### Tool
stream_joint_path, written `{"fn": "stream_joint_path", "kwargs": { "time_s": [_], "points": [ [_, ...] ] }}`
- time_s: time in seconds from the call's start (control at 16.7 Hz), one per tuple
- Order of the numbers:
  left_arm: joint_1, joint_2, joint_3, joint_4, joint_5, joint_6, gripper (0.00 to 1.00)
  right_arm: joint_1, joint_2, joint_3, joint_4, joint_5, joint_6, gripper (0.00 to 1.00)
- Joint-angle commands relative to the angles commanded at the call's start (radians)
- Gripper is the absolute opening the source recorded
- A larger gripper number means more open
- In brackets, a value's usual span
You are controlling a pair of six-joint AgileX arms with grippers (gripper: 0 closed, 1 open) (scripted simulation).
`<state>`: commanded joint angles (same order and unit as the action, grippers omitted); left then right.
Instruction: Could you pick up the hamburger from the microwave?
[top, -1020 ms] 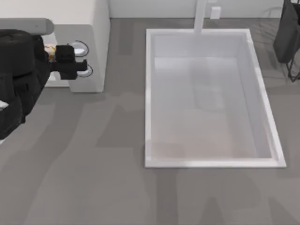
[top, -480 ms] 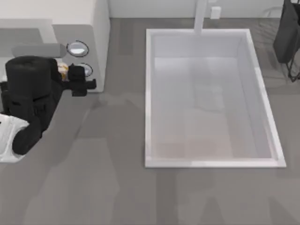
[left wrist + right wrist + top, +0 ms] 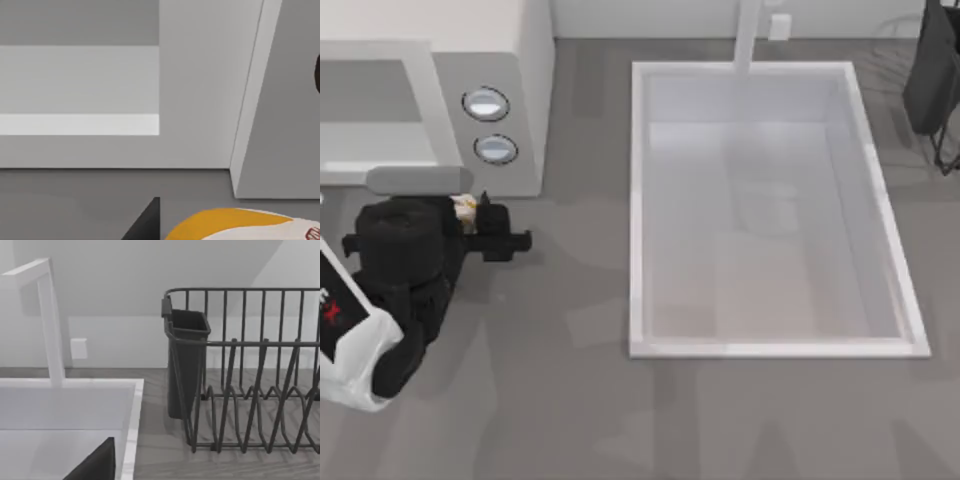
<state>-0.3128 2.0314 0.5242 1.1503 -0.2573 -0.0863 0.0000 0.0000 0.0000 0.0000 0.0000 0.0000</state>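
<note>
At the frame's left, the left pincer (image 3: 470, 222) pinches the hamburger (image 3: 465, 206) just outside the microwave (image 3: 510, 60), above the tabletop (image 3: 570, 400). Retrieval looks nearly complete; next it needs only lifting clear, grip firm.

Rendered kitchen, by the fixtures. Upper left of the top view: off-white microwave (image 3: 525, 90) w/ open grey cavity and two round silver-blue knobs (image 3: 486, 103) on its panel. Centre-right of that view: big white rectangular sink basin (image 3: 640, 200) sunk into the grey wood-grain surface (image 3: 570, 400), w/ a white faucet (image 3: 747, 35) at its back edge. Right wrist view shows the same faucet, plus a dark wire dish rack (image 3: 250, 390) at the frame's right w/ a dark utensil cup (image 3: 185, 365) clipped to its end, standing on the surface just beside the sink. Plain light wall (image 3: 125, 270) behind.
</note>
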Motion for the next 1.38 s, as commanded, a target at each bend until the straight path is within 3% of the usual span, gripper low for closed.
{"fn": "stream_joint_path", "kwargs": {
  "time_s": [0.3, 1.08, 1.38],
  "points": [
    [0.0, 0.006, -0.003, 0.007, 0.0, 0.0, 0.0, 0.0, 0.0, 0.0, 0.0, 0.0, 0.0, 1.0],
    [0.0, 0.006, -0.003, 0.007, 0.0, 0.0, 0.98, 0.0, 0.0, 0.0, 0.0, 0.0, 0.0, 1.0],
    [0.0, 0.006, -0.003, 0.007, 0.0, 0.0, 1.0, 0.0, 0.0, 0.0, 0.0, 0.0, 0.0, 1.0]
  ]
}}
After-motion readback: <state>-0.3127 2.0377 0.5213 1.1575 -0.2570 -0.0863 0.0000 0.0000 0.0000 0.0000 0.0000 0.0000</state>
